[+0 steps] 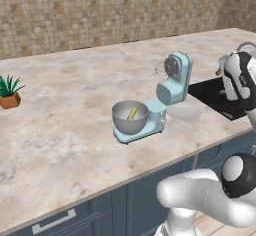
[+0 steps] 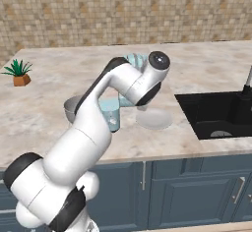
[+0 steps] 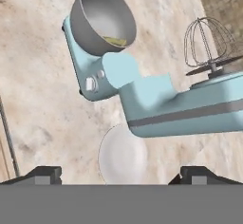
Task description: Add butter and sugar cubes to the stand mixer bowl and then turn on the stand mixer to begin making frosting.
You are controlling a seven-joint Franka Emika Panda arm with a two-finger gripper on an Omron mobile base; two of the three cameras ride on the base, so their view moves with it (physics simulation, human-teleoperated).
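Observation:
The pale blue stand mixer (image 1: 172, 87) stands on the counter with its head tilted up and its wire whisk (image 3: 206, 40) raised. The grey metal stand mixer bowl (image 1: 130, 116) sits on the mixer's base, and the yellow butter (image 1: 132, 113) leans inside it. In the hand view the butter (image 3: 115, 41) lies at the bottom of the bowl (image 3: 102, 19). My gripper (image 3: 121, 175) is open, its fingertips wide apart with nothing between them, hovering to the right of the mixer above the plate. The sugar cubes are out of view.
A flat white plate (image 1: 184, 112) lies just right of the mixer. A black sink (image 2: 216, 113) is set into the counter further right. A small potted plant (image 1: 9, 94) stands at the far left. My arm (image 2: 98, 113) covers most of the mixer in the right base view.

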